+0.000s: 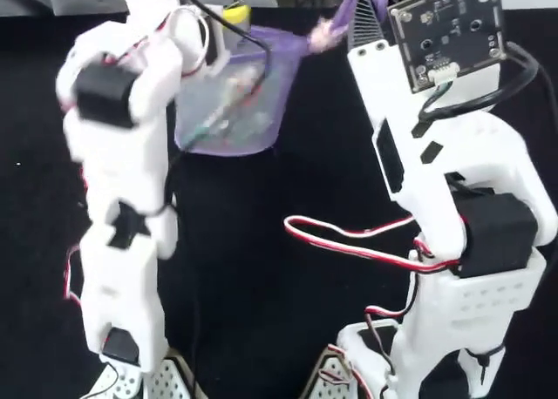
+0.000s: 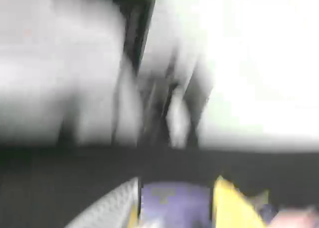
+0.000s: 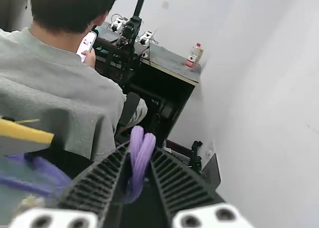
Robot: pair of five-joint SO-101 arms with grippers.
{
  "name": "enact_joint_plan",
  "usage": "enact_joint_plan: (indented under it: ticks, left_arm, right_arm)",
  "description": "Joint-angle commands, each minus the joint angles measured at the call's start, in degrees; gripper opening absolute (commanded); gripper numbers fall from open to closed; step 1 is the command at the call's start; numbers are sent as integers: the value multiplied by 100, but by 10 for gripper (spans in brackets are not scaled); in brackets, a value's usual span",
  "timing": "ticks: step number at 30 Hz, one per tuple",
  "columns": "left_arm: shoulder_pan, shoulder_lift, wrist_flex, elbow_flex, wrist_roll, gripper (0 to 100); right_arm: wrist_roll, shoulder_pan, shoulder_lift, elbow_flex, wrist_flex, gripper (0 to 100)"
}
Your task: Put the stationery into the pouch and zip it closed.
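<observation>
A translucent purple pouch [image 1: 231, 111] hangs above the black table [image 1: 261, 268] between the two arms, with pens and other stationery [image 1: 228, 96] showing through its wall. My left gripper [image 1: 228, 29] is at the pouch's upper edge. In the left wrist view, purple pouch fabric [image 2: 172, 203] sits between its yellow finger [image 2: 234, 205] and its pale one, and the left gripper [image 2: 174, 208] is part open. My right gripper [image 3: 137, 173] is shut on the pouch's purple pull loop [image 3: 138, 148]. The same right gripper [image 1: 362, 3] pulls the loop [image 1: 336, 24] taut to the right.
A red-and-white cable [image 1: 349, 238] loops over the table in front of the right arm's base [image 1: 453, 321]. The left arm's white links [image 1: 122, 225] stand tall at the left. Bare black table lies between the two bases.
</observation>
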Motion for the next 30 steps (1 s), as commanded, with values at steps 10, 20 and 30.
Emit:
enact_joint_plan:
  ticks: [10, 20, 30]
  left_arm:
    - [251, -2356, -9, -75, 70, 242]
    - [-822, -3358, 9, 734, 70, 242]
    - [-1736, -4404, -220, 5147, 70, 242]
  right_arm:
    - [-62, -220, -154, -268, 114, 12]
    - [-79, -642, -119, -207, -114, 12]
    - [-466, -501, -110, -681, -870, 14]
